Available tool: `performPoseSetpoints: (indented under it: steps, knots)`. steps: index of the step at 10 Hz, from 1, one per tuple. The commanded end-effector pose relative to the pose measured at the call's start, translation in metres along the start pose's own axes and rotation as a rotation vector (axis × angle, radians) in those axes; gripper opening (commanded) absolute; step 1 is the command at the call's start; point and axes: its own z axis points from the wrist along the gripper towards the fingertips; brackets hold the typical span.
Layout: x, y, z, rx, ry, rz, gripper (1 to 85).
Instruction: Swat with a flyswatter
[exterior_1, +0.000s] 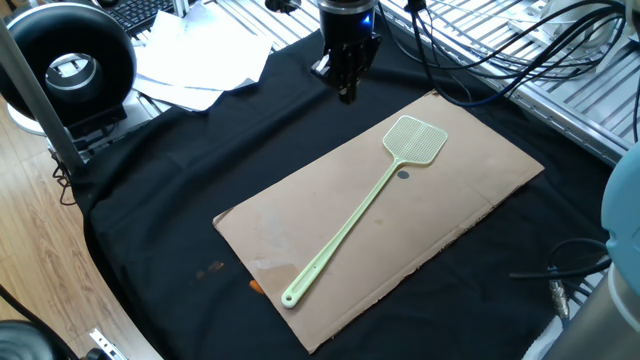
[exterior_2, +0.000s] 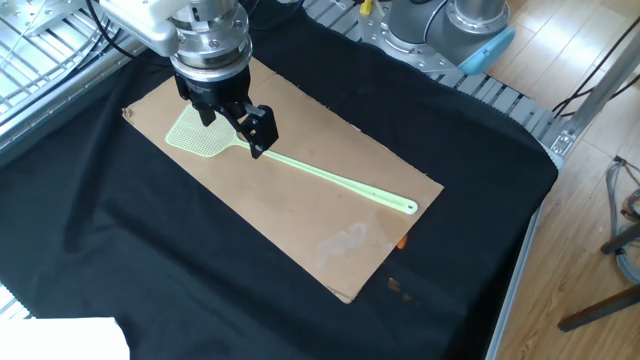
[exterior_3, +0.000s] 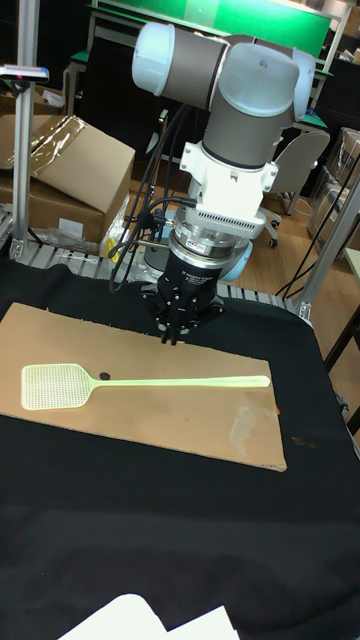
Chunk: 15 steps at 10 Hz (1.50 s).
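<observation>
Flyswatter (exterior_1: 362, 208), pale green with mesh head, lies flat; gripper (exterior_1: 347, 95) closed, empty.

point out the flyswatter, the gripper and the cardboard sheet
flyswatter (exterior_1: 345, 228), one fixed view, middle of its handle
gripper (exterior_3: 170, 339), tall fixed view, between its fingertips
cardboard sheet (exterior_1: 470, 190), one fixed view, bare surface

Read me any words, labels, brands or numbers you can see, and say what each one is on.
No text can be read here.
A small label on the gripper body is too blurred to read.
The flyswatter and cardboard sheet show no print.
</observation>
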Motion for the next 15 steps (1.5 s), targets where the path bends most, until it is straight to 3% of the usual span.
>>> performPoseSetpoints:
  steps: [1,15]
  knots:
    - [0.0002,0.0005,-0.001,-0.001,0.001,-0.009,2.3]
    - [-0.0022,-0.0004,0.0014,-0.003,-0.016,-0.013,2.3]
